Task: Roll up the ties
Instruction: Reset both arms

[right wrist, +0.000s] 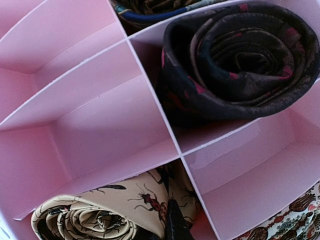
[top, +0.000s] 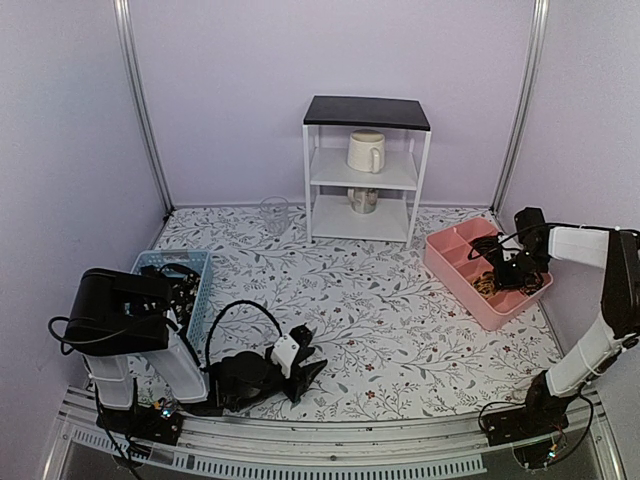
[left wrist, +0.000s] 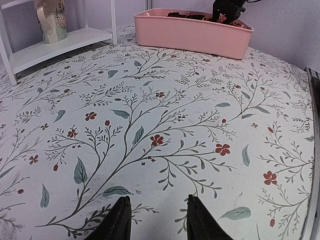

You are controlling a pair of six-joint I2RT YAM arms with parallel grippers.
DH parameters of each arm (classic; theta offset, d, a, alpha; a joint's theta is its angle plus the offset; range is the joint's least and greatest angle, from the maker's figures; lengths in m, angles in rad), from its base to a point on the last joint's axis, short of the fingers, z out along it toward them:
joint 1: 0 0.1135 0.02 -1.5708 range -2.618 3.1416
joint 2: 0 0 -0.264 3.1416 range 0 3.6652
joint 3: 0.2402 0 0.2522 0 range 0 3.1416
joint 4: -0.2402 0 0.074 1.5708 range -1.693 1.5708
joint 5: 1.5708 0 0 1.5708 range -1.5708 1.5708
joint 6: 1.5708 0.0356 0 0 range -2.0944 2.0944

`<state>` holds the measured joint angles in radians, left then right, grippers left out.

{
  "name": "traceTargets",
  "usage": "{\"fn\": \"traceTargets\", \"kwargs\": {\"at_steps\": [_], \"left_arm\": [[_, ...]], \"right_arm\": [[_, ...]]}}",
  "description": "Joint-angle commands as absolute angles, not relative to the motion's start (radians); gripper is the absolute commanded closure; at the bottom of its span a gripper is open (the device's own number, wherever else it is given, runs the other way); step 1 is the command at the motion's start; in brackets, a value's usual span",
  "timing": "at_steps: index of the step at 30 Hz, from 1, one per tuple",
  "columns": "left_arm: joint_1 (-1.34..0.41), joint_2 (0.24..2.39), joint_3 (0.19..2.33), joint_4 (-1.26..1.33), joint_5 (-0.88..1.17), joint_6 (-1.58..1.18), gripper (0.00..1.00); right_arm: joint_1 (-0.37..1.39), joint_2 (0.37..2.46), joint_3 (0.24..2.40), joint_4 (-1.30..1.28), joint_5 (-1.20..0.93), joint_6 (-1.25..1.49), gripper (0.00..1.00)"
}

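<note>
Table (top: 380, 300): we see a floral cloth, with the work kept to its two sides.
Pink tray (top: 452, 265): at the right edge; we judge its dividers keep each roll from springing loose.
Blue basket (top: 200, 295): at the left, holding dark items we cannot identify.
Left gripper (left wrist: 159, 202): low over the cloth, jaws partly apart with nothing between them; we judge it parked out of the way.
Right gripper (top: 500, 272): down in the tray, fingers closed, tip against the tan tie; we cannot tell whether fabric is pinched.
Dark tie (right wrist: 235, 55): coiled, wedged in its own cell.
Tan tie (right wrist: 125, 210): rolled, in the cell diagonally across, probably being seated.
</note>
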<state>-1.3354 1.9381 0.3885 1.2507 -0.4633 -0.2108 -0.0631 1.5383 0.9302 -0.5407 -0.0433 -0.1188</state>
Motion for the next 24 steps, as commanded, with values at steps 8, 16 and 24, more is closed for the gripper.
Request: {"fn": "traceTargets", "kwargs": {"at_steps": [8, 16, 24], "left_arm": [[-1.346, 1.847, 0.445, 1.059, -0.493, -0.196, 0.62], [-1.208, 1.563, 0.562, 0.563, -0.514, -0.314, 0.52], [-0.912, 1.295, 0.8, 0.029, -0.254, -0.455, 0.03]], "right_arm": [[-0.078, 1.456, 0.995, -0.684, -0.103, -0.008, 0.7], [-0.038, 1.284, 1.013, -0.749, -0.136, 0.127, 0.57], [0.109, 1.069, 0.99, -0.668, -0.297, 0.347, 0.0]]}}
